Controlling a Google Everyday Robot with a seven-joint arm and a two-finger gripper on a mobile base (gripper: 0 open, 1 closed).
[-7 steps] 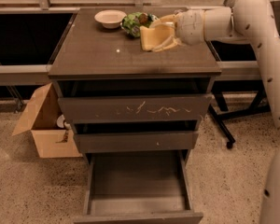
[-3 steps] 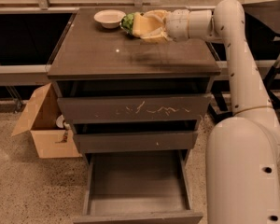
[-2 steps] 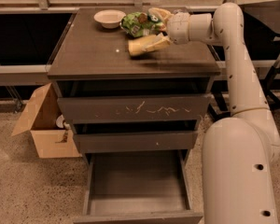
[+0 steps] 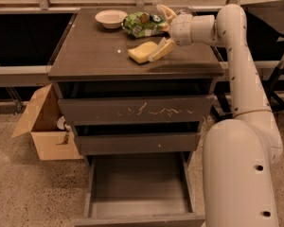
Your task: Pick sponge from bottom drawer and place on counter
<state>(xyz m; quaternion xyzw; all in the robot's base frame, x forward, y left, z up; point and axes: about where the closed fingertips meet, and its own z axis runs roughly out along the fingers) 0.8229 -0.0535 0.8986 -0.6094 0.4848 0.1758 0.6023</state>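
The pale yellow sponge (image 4: 140,52) lies flat on the counter (image 4: 90,48), right of its middle. My gripper (image 4: 158,32) reaches in from the right and is open. One finger (image 4: 162,48) lies against the sponge's right side, and the other points up by the green snack bag (image 4: 142,23). The bottom drawer (image 4: 139,186) is pulled out below, and its grey floor is bare.
A white bowl (image 4: 110,18) stands at the back of the counter, left of the green bag. An open cardboard box (image 4: 42,122) sits on the floor left of the cabinet. The scratched top drawer (image 4: 137,110) and the middle drawer (image 4: 137,142) are nearly shut. My arm fills the right side.
The gripper carried the sponge over the counter's back right, lowered it onto the top and opened. The sponge now rests on the counter, free of the grip.
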